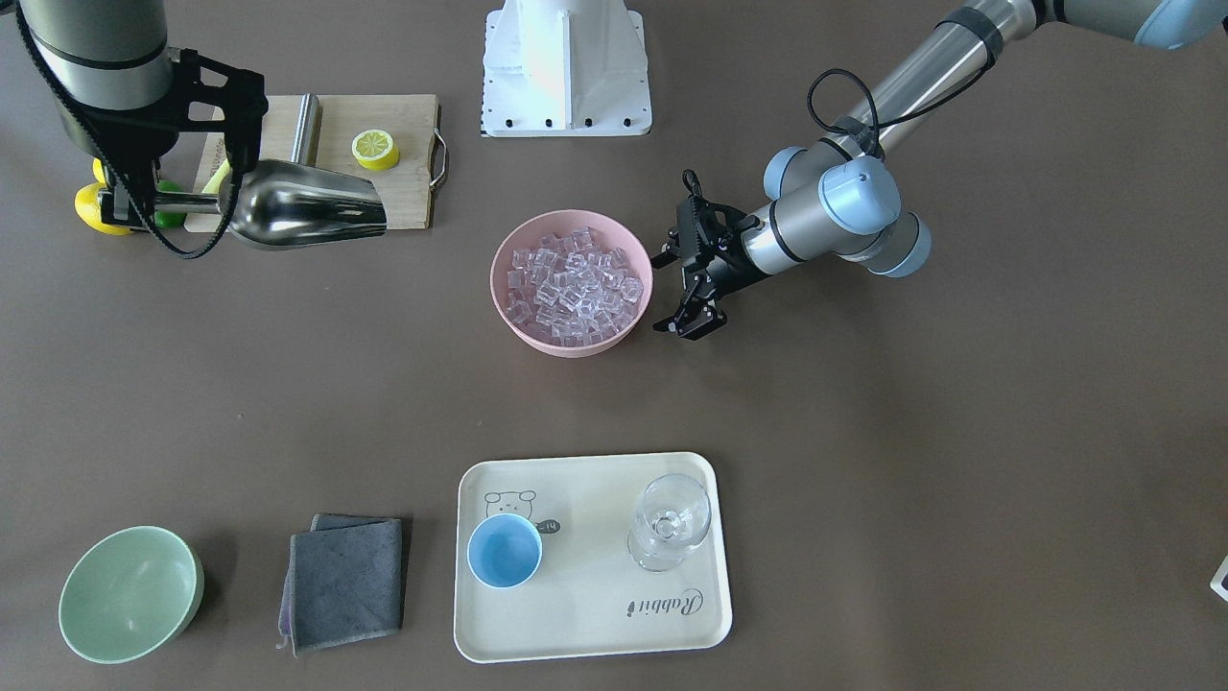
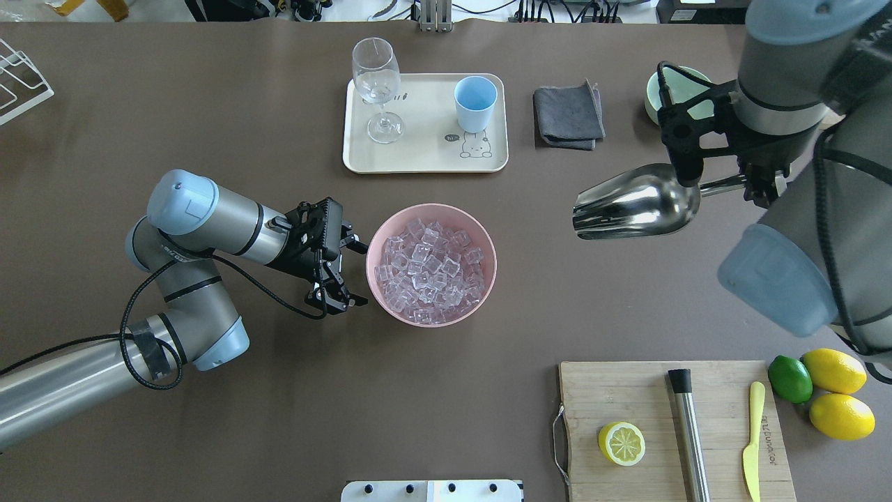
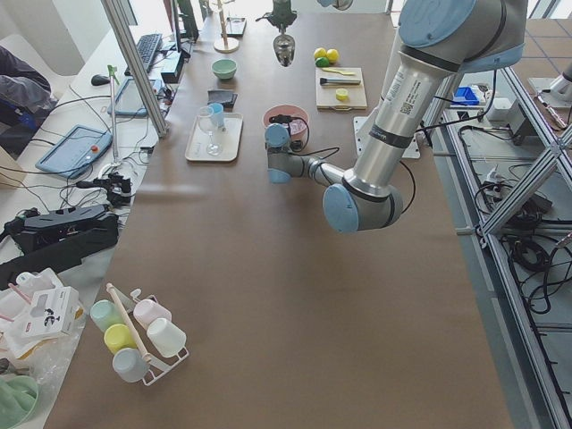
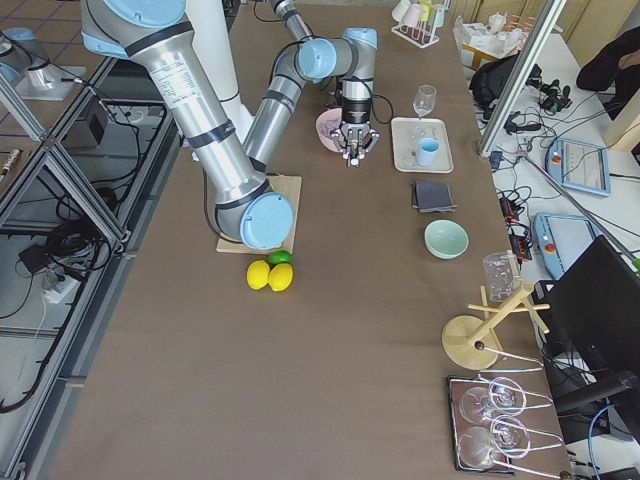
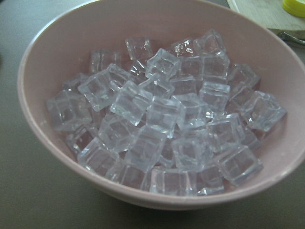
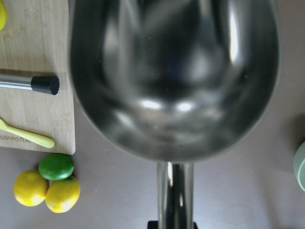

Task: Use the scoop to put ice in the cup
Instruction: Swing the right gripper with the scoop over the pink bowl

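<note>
The ice [image 2: 431,263] fills a pink bowl [image 2: 375,240] at the table's middle, and it also fills the left wrist view [image 5: 162,114]. My left gripper [image 2: 357,273] is open and empty. Its fingers stand apart just beside the bowl's left side, low over the table. My right gripper [image 2: 756,187] is shut on the handle of the steel scoop [image 2: 637,202]. It holds the scoop level in the air to the right of the bowl. The scoop's trough [image 6: 171,71] is empty. The light-blue cup [image 2: 475,103] stands upright and empty on a cream tray [image 2: 418,157] at the far side.
A stemmed glass [image 2: 377,84] shares the tray. A grey cloth [image 2: 568,115] and a pale green bowl [image 2: 654,94] lie to its right. Near my right side, a wooden board [image 2: 627,390] holds a lemon half [image 2: 621,443], a steel cylinder [image 2: 690,432] and a yellow knife [image 2: 751,439]. Lemons [image 2: 836,390] and a lime [image 2: 789,378] lie beside it.
</note>
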Tool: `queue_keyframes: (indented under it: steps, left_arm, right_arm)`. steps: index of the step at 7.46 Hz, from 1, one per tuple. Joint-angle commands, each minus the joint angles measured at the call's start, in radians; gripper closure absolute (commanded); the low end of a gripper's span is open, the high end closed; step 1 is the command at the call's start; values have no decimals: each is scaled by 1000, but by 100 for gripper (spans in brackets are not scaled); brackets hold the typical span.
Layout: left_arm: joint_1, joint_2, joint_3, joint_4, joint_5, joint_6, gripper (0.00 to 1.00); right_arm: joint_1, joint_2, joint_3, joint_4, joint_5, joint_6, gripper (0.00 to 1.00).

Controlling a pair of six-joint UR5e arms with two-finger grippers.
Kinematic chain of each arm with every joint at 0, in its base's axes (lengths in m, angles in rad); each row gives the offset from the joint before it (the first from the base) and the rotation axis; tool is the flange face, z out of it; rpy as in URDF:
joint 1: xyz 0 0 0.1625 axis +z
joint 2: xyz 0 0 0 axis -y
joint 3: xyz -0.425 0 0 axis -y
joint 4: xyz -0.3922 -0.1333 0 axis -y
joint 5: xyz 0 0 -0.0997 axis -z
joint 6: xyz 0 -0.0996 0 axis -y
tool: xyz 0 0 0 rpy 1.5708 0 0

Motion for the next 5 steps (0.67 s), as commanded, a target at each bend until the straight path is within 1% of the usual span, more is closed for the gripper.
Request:
queue_keyframes:
  steps: [1, 3, 4, 5]
  left_arm:
    - [-4, 0, 0, -4, 5, -2, 2]
    - [-6, -2, -2, -16, 1, -5, 2]
    - [-11, -3, -2, -18, 2, -9, 2]
    - [-12, -3, -2, -16, 5, -9, 2]
  right_arm:
    - [-69, 188, -121, -179, -80, -48, 100]
    - [-116, 294, -280, -202, -112, -38, 100]
    - [-139, 331, -335, -225, -145, -22, 100]
    - [-161, 367, -345, -263, -180, 26, 100]
